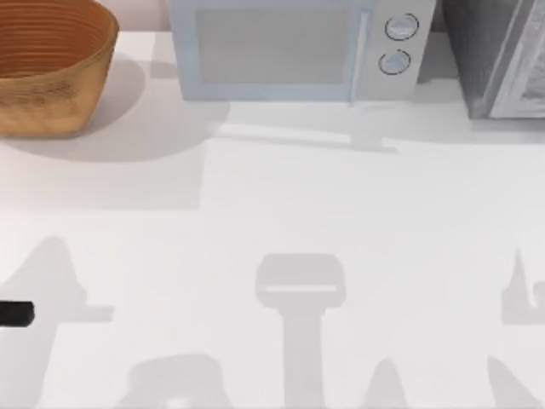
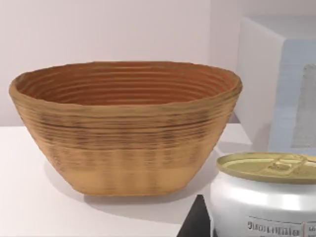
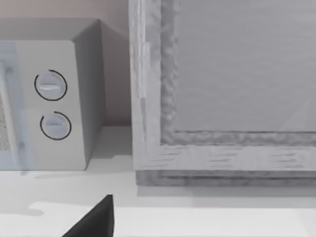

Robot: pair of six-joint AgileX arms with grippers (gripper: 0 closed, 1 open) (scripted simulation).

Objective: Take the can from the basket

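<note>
The can (image 2: 264, 197) carries a label with print too blurred to read.

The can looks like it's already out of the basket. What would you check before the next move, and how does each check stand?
1. Can out of the basket: ok; in the left wrist view it sits outside, close to the camera.
2. Can upright: ok, its gold top faces up.
3. Left gripper's hold on the can: ok, the gripper has it.
4. Basket standing steady on the table: ok, upright at the far left.
5. Microwave clear of the can: ok, it stands apart behind.
6. Right arm out of the way: ok, its camera faces the microwave's knobs.
</note>
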